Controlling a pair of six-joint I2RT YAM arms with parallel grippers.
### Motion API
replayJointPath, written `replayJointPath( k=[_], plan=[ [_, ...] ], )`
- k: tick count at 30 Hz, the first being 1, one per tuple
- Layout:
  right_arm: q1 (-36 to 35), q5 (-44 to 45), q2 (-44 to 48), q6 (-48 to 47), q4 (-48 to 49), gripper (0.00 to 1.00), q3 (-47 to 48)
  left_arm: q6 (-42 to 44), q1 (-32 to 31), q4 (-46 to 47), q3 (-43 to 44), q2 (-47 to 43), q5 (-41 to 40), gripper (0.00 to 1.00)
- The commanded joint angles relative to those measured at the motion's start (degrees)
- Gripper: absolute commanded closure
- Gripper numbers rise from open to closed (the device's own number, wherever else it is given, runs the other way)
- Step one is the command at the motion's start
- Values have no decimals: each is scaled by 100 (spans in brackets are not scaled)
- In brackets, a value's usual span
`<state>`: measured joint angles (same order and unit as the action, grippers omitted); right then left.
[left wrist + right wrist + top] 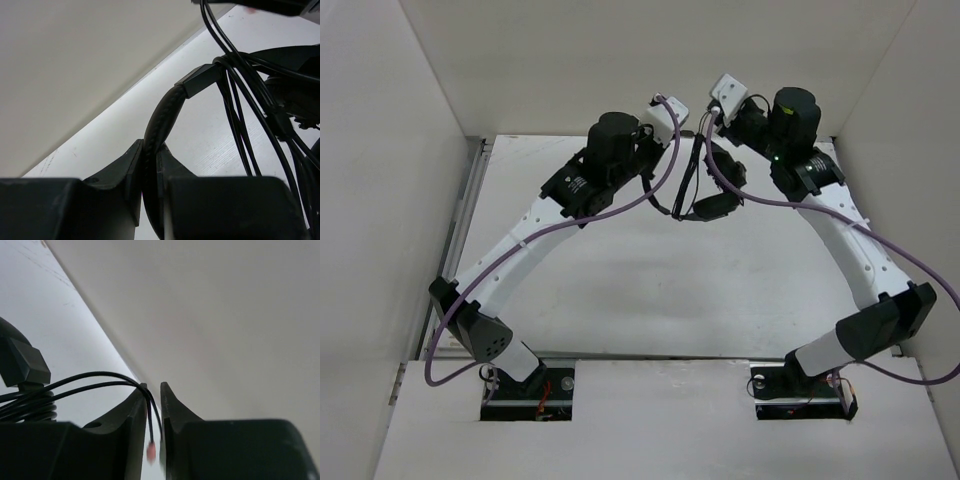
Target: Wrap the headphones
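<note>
A white table (650, 300) fills the floor of an enclosure of plain pale walls (570, 60). The left arm (520, 240) and the right arm (850, 250) rise from their bases at the near edge and lean toward each other over the far middle of the table, each trailed by thick purple cables (650, 195).

Between the two wrists hang the headphones (715, 207), black and lifted clear of the table surface, with one earcup low and facing the near side in the top view.

The left gripper (150, 146) is closed tight on the padded headband (165, 110), which stands pinched between its two fingers and curves up to a black bracket (197, 80). Several turns of the thin black cable (235, 115) cross that bracket and run down beside it.

The right gripper (153, 386) has its fingers a narrow gap apart. Two strands of the cable arch over from the left and drop into that gap, and they look slack rather than pinched. A small pinkish tip (151, 452) shows low in the gap, blurred.
</note>
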<state>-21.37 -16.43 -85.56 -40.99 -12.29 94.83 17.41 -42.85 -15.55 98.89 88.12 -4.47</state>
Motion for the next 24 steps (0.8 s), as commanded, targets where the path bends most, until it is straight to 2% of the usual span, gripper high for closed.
replayJointPath(
  k=[1,7,14,19,24],
  plan=[
    [146,-413,-13,548,113,75,98,-317,-52,298,192,-295,218,100],
    [646,-1317,-145,1127,-27,69,18,-764,185,184,420,-216,402,100],
    [1226,-2592,-268,1743,-168,67,-131,-1415,624,17,693,-75,649,100],
    [1411,-2778,-233,1884,-80,68,-394,-1486,791,17,684,-5,702,100],
    [1648,-2708,126,2305,375,69,-1026,-1460,1063,244,159,39,676,100]
  ],
)
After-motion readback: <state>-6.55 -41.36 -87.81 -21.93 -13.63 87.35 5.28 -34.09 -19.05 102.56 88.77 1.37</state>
